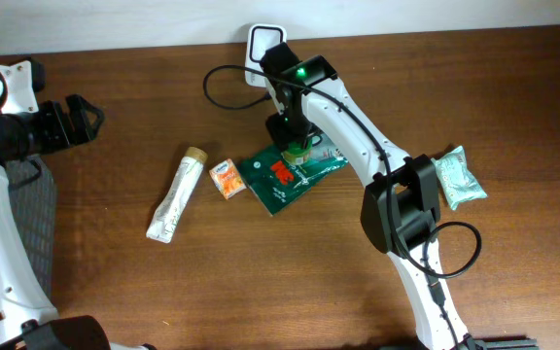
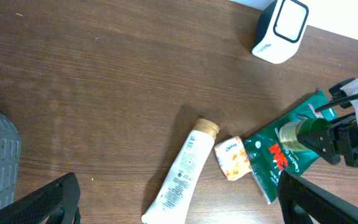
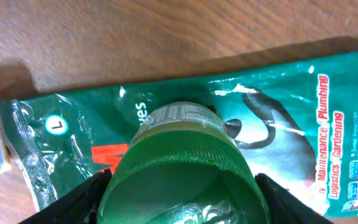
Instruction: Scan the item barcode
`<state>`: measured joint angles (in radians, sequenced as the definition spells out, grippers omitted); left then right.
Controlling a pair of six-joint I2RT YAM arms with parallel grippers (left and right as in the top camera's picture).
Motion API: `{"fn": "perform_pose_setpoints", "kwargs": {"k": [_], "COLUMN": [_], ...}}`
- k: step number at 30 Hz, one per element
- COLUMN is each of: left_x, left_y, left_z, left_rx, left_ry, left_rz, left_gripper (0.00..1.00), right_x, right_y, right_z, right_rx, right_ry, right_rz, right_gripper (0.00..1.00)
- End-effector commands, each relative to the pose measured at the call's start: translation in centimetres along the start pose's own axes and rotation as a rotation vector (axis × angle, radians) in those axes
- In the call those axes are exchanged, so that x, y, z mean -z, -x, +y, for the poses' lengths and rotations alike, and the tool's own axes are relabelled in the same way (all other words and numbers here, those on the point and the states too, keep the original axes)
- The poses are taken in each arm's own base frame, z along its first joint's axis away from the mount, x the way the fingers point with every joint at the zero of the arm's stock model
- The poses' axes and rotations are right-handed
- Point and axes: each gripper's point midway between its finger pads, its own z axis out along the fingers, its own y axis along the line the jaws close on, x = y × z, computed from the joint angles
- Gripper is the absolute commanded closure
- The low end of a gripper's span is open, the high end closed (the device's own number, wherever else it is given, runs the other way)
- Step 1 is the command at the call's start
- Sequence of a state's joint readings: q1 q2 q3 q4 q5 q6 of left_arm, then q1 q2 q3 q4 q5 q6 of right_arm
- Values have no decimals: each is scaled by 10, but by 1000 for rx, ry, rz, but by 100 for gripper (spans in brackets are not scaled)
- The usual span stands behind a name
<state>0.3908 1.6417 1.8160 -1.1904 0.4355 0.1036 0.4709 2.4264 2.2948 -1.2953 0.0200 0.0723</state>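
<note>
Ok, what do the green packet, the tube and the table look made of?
Green packet: thin glossy plastic film, judging by its crinkles and glare. Tube: probably soft plastic, matt white with print, tan cap. Table: wood or wood-look laminate, dark brown grain; cannot tell which.

The whole scene sat on a dark brown wooden worktop (image 1: 261,292), with the grain running side to side. Along the far edge there was a plain off-white strip (image 1: 115,17), which looked like a wall. The light was soft and even, just a dull sheen on the wood in the left wrist view. A grey gridded thing (image 1: 37,214) poked in at the left edge, but I couldn't tell what it was.
</note>
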Motion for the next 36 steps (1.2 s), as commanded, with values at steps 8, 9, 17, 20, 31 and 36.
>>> {"fn": "perform_pose_setpoints", "kwargs": {"k": [8, 9, 17, 20, 31, 36], "left_x": [9, 9, 9, 9, 9, 9], "left_y": [6, 6, 6, 6, 6, 6], "left_z": [-6, -6, -6, -6, -6, -6], "left_rx": [0, -1, 0, 0, 0, 0], "left_ry": [-10, -10, -10, -10, -10, -10], "left_rz": [-29, -29, -29, -29, -29, -29], "left_gripper": [1, 1, 1, 1, 1, 1], "right_x": [92, 94, 69, 62, 66, 80], "right_y": [-19, -20, -44, -52, -95, -120], "right_z": [6, 17, 34, 40, 49, 54], "right_rx": [-102, -102, -126, -133, -159, -169], "right_ry": [55, 114, 201, 235, 290, 333], "right_rz": [31, 36, 177, 225, 358, 403], "right_gripper": [42, 43, 47, 47, 47, 47]}}
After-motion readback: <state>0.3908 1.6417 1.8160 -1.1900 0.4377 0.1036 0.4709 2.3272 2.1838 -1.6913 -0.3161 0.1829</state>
